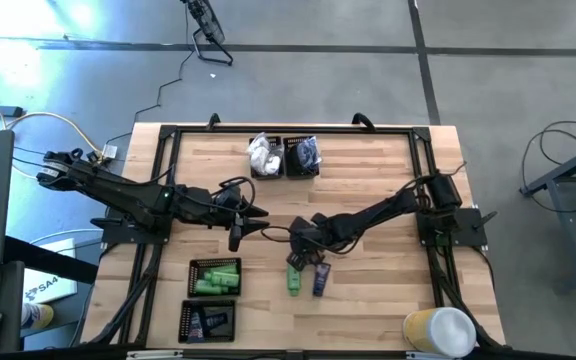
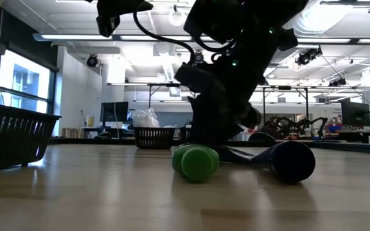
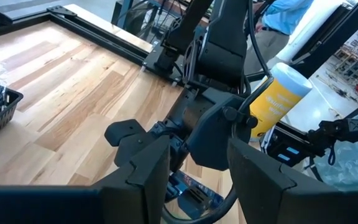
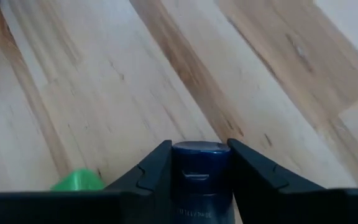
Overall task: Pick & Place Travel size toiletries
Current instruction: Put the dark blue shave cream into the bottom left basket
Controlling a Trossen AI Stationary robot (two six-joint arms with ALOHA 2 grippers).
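A bright green tube (image 1: 294,278) and a dark navy tube (image 1: 320,280) lie side by side on the table near its middle; the low view shows the ends of the green tube (image 2: 198,162) and the navy tube (image 2: 291,160) resting on the wood. My right gripper (image 1: 309,256) is down at their far ends, shut on the navy tube (image 4: 199,163), with the green tube (image 4: 79,180) beside it. My left gripper (image 1: 241,230) hangs open over bare wood to the left of them, touching nothing; its fingers show apart in the left wrist view (image 3: 197,158). My right gripper has the navy tube pinched between its two fingers, one finger (image 4: 157,165) on each side of the tube near its flat end (image 4: 199,149). The fingers come slanting down from the table's right and far side. In the low view the tube lies on the table.
Two black mesh trays at the far edge hold white packets (image 1: 263,155) and dark pieces (image 1: 303,155). Two more at the near left hold green tubes (image 1: 215,277) and navy tubes (image 1: 208,321). A yellow and white canister (image 1: 438,330) stands at the near right corner. A person stands beyond the table (image 3: 291,9).
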